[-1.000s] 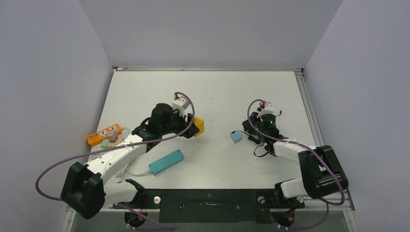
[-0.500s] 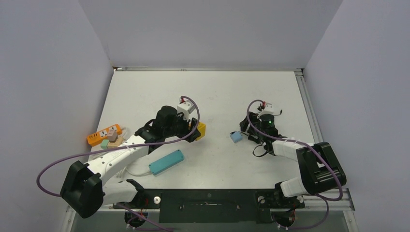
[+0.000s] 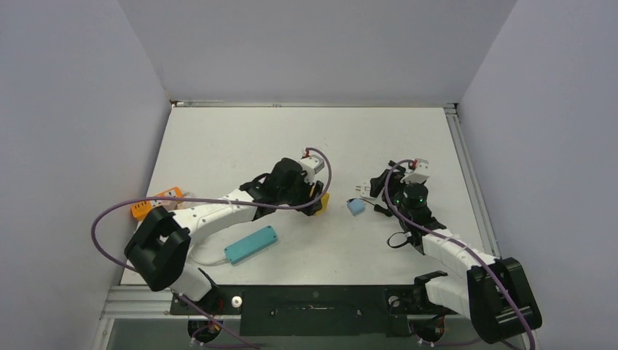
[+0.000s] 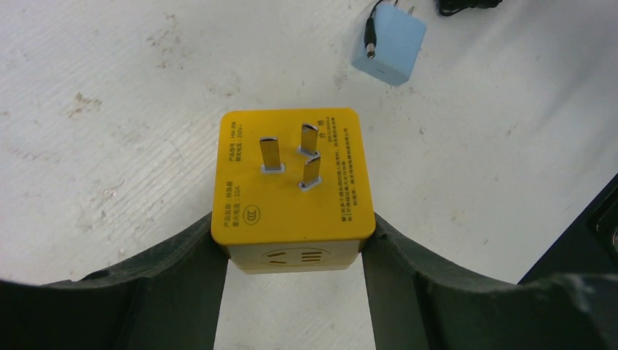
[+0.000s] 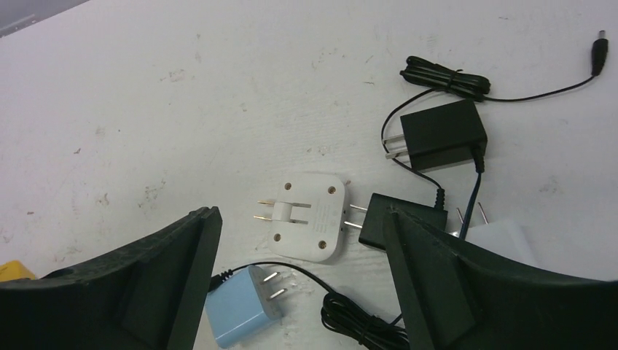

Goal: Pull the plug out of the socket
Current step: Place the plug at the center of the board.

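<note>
My left gripper (image 4: 291, 251) is shut on a yellow cube socket adapter (image 4: 291, 182), gripping its two sides, three metal prongs facing up. From above, the adapter (image 3: 321, 201) lies at the table's middle with the left gripper (image 3: 313, 198) on it. My right gripper (image 5: 300, 219) is open and empty above a white flat plug adapter (image 5: 307, 216) and a light blue plug (image 5: 237, 310). From above, the right gripper (image 3: 375, 192) is just right of the blue plug (image 3: 356, 207). An orange power strip (image 3: 157, 202) lies at the far left, partly hidden by the left arm.
A teal power strip (image 3: 251, 243) with a white cord lies near the front left. Two black power adapters (image 5: 439, 135) (image 5: 401, 219) with coiled black cables (image 5: 441, 76) and a white plug (image 5: 503, 240) lie under and beyond the right gripper. The blue plug also shows ahead of the left gripper (image 4: 390, 51).
My left arm has moved right across the table with the yellow adapter in its grip, toward the blue plug. My right gripper has shifted slightly right.
</note>
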`<action>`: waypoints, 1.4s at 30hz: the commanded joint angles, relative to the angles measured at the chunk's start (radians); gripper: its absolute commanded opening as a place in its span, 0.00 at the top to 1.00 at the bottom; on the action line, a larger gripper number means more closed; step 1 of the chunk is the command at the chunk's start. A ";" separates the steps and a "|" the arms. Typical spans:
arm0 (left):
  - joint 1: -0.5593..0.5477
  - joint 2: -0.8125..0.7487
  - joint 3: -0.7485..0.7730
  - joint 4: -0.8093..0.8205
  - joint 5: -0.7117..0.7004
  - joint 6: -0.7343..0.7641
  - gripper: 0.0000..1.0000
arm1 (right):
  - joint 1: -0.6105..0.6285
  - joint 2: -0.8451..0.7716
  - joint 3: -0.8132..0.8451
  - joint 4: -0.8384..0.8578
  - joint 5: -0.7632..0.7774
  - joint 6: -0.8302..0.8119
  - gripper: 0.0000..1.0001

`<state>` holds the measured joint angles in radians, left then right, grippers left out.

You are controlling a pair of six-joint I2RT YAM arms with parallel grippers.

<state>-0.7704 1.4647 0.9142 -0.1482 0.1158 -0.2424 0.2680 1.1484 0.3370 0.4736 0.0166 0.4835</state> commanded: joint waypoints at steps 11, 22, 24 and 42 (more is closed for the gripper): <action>-0.042 0.338 0.316 0.119 -0.063 -0.004 1.00 | 0.000 -0.163 -0.074 0.073 0.086 0.003 0.15; -0.041 0.419 0.304 0.217 -0.098 -0.028 0.76 | 0.000 -0.199 -0.084 0.062 0.087 0.004 0.15; -0.040 0.426 0.304 0.211 -0.107 -0.031 0.68 | 0.001 -0.204 -0.085 0.058 0.094 0.004 0.15; -0.014 0.159 0.217 0.082 -0.184 -0.017 0.04 | 0.002 -0.212 -0.089 0.053 0.102 0.003 0.13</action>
<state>-0.8066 1.7943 1.1507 -0.0166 -0.0441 -0.2707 0.2680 0.9470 0.2466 0.4927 0.1005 0.4843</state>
